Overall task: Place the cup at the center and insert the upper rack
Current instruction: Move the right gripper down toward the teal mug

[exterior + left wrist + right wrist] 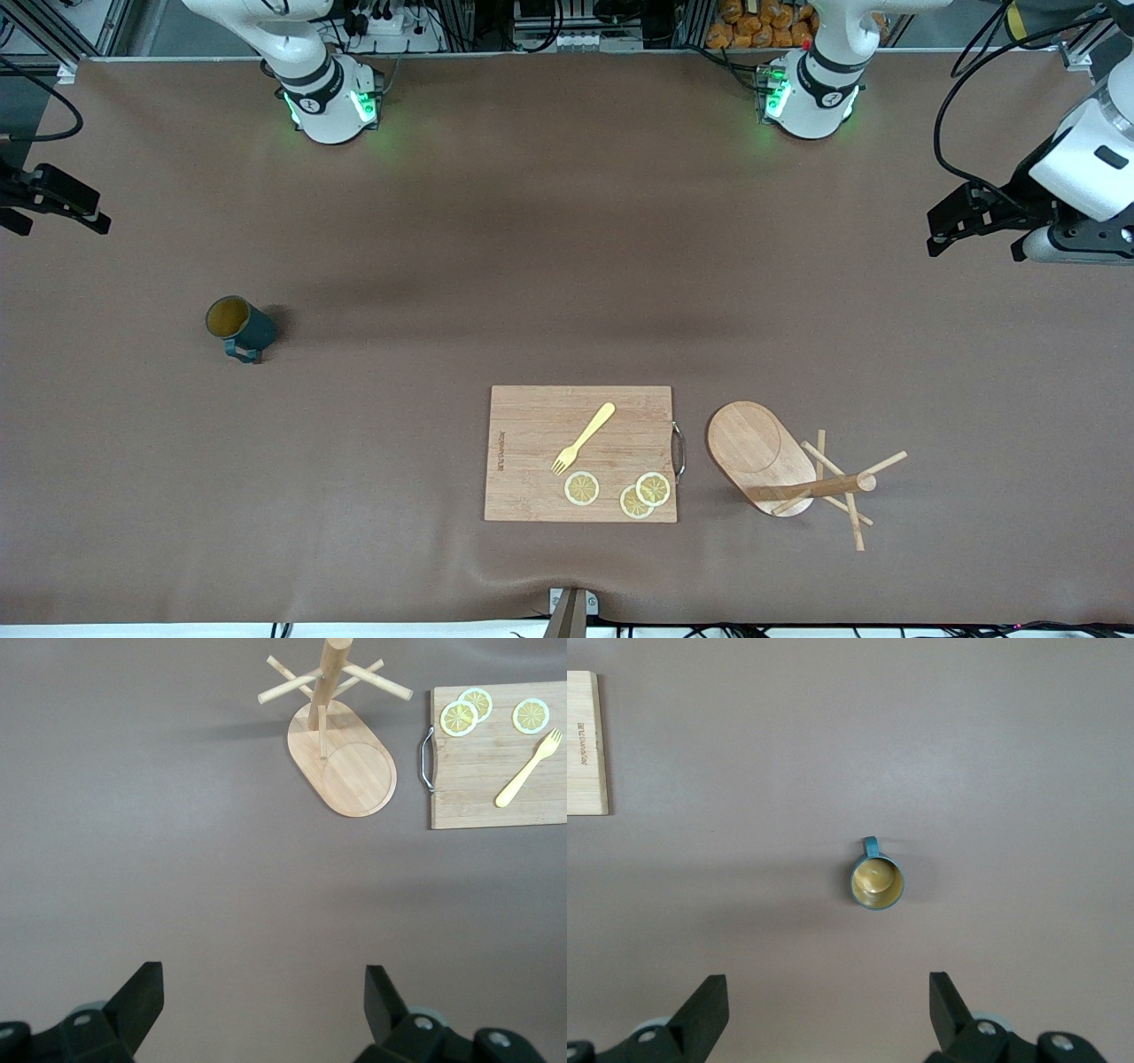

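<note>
The left gripper (261,1005) shows at the bottom edge of the left wrist frame with its two dark fingers (142,997) spread wide apart and nothing between them, only bare brown tabletop (177,859) under them. In the front frame it sits at the right edge, upper part, up in the air over the tabletop at the left arm's end. The right gripper (828,1005) looks the same at the bottom of the right wrist frame: fingers (709,1003) wide open and empty. In the front frame it shows at the left edge, upper part, over the right arm's end of the tabletop.

The cup (239,326), dark teal with a yellowish-brown inside, stands upright at left of centre in the front frame, mouth up, handle toward the front camera. In the right wrist frame it sits near the middle, apart from the fingers.

The upper rack (784,465), a light wooden mug tree, stands upright at lower right of the front frame, on its oval base, post and thin pegs rising from one end. Just beside it, toward the right arm's end, lies a wooden cutting board (532,425) with a metal handle on the edge facing the rack. On the board lie a yellow fork (585,438) and three lemon slices (582,488), two of them overlapping.
</note>
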### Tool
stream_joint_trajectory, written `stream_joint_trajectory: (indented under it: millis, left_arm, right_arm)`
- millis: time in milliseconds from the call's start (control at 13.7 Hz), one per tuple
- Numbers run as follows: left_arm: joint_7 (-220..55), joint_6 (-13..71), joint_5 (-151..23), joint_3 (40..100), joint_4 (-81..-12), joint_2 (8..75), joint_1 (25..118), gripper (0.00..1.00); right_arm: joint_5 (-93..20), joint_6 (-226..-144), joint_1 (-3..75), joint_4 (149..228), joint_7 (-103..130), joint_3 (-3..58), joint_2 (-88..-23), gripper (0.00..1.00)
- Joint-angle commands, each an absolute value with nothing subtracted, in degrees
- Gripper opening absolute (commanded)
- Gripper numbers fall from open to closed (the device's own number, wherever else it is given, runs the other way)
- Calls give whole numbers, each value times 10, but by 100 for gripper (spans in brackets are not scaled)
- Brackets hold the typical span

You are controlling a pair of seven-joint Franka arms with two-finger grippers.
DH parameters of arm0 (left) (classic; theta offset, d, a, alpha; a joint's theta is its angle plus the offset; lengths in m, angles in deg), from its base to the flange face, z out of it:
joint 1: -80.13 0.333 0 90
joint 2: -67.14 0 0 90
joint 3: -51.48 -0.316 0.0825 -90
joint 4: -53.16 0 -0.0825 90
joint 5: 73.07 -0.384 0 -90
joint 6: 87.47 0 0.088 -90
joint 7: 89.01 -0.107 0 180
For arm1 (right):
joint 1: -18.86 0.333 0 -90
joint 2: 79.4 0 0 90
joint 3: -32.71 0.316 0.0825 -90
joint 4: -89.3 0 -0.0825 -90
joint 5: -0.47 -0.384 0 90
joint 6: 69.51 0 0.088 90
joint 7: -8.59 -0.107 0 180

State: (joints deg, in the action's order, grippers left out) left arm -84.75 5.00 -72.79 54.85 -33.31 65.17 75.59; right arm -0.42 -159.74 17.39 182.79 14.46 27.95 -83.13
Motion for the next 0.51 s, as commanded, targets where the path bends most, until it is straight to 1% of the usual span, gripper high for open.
stream_joint_trajectory:
  millis: [0,292,438]
  left_arm:
    - [-854,51,-740,551,-322,647,758,100]
    - [-855,51,-740,551,-322,647,758,100]
    - [-854,51,-739,551,-322,647,757,100]
  right_arm:
    - [4,-1592,188,1811,135,267,-822,100]
    - [4,-1591,186,1815,135,267,-821,100]
    - [3,-1590,186,1829,134,267,-817,100]
